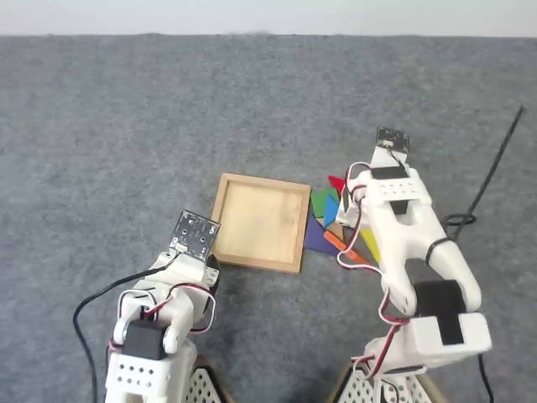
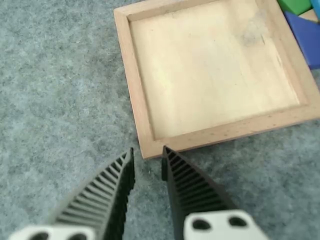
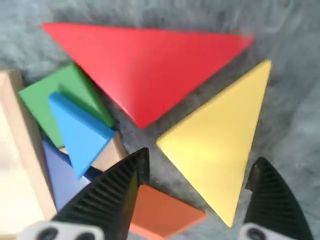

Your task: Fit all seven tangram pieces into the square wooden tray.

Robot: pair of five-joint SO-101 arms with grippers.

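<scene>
The square wooden tray (image 1: 256, 264) lies mid-table with nothing in it. My left gripper (image 2: 148, 152) hovers just off the tray's (image 2: 135, 100) near-left corner, slightly open and holding nothing. The pieces lie in a heap at the tray's right side: a large red triangle (image 3: 150, 65), a yellow triangle (image 3: 220, 145), a green piece (image 3: 50, 95), a light blue triangle (image 3: 80, 130) lying on other pieces, a dark blue piece (image 3: 60, 175), an orange piece (image 3: 160, 215) and a plain wood piece (image 3: 112, 152). My right gripper (image 3: 200, 172) hangs wide open over the yellow triangle.
Grey carpet (image 1: 126, 126) covers the table around the tray. The right arm (image 1: 403, 227) hides part of the heap (image 1: 329, 214) from above. A black cable (image 1: 491, 168) runs along the far right. The left arm (image 1: 180, 281) stands near the front.
</scene>
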